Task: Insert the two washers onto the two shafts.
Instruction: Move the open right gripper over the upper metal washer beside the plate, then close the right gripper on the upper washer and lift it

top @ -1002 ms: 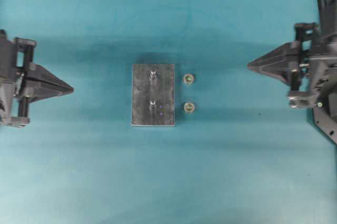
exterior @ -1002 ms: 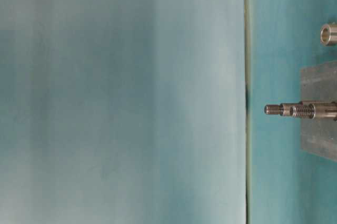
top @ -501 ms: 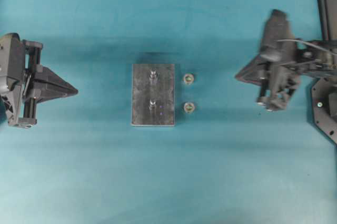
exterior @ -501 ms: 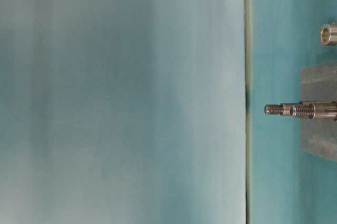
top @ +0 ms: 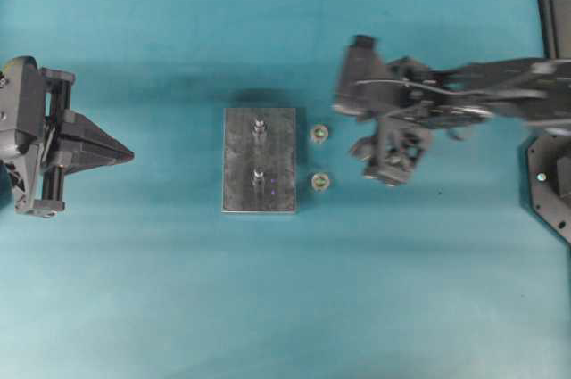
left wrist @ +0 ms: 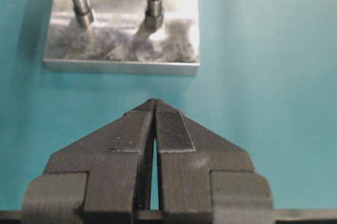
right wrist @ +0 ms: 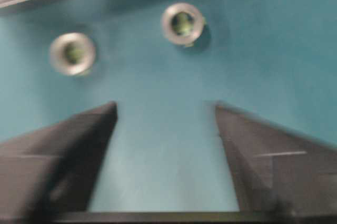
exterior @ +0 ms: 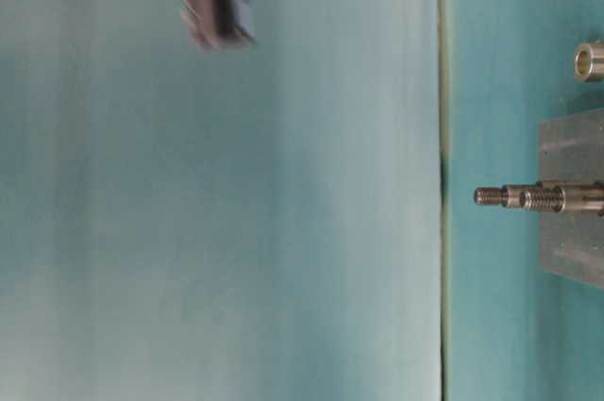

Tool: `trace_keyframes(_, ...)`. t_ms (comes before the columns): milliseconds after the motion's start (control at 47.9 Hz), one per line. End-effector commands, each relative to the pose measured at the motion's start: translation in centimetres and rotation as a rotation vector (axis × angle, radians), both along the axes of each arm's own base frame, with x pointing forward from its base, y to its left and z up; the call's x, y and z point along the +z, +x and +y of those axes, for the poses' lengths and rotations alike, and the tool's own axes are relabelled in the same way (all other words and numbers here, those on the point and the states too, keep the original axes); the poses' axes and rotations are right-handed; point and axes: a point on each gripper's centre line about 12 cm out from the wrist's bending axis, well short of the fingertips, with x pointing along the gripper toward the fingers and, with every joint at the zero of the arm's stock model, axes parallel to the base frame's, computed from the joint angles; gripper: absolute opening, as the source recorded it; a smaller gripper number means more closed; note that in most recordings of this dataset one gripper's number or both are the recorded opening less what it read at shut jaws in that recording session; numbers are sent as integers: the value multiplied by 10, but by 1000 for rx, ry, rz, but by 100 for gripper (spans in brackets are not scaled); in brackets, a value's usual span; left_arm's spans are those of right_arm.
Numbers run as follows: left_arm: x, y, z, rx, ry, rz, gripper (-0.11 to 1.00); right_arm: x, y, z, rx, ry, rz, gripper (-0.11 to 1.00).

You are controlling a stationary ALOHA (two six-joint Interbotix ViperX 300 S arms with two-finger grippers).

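Washers lie loose on the teal worktop [top: 178,290], two of them, one [top: 318,134] beside the other [top: 320,183], both just off the right edge of a grey metal block [top: 277,165] in the overhead view and touching neither it nor each other. Two threaded shafts stand upright on the block, one [top: 259,127] level with the first washer and the other [top: 258,176] level with the second; both shafts are bare. The right gripper [right wrist: 166,150] hangs near the washers on their right in the overhead view, blurred, its arm reaching in from the right edge. From the right wrist camera its fingers [right wrist: 63,155] stand spread wide with only bare worktop between them, and the two washers sit beyond the fingertips, apart from them. The left gripper [left wrist: 155,109] sits well away on the left side of the worktop, pointing at the block, with its fingers [left wrist: 171,132] pressed together and nothing between them. From the left wrist camera the block lies ahead of the fingertips, with a strip of bare worktop between.
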Motion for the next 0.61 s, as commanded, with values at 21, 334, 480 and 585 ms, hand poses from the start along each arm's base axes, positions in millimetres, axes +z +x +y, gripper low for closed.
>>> trace_keyframes(21,11,5,0,-4,4,-32,0,3,17,-7,10,-17,-15,85)
trace_keyframes(334,9,4,-1,-5,4,-28,0,-3,37,-19,22,-48,-10,80)
trace_keyframes(480,8,3,0,-2,1,-25,0,-8,45,-19,26,-46,-4,80)
trace_keyframes(585,6,2,-1,-3,0,-21,0,-13,47,-20,28,-47,9,79)
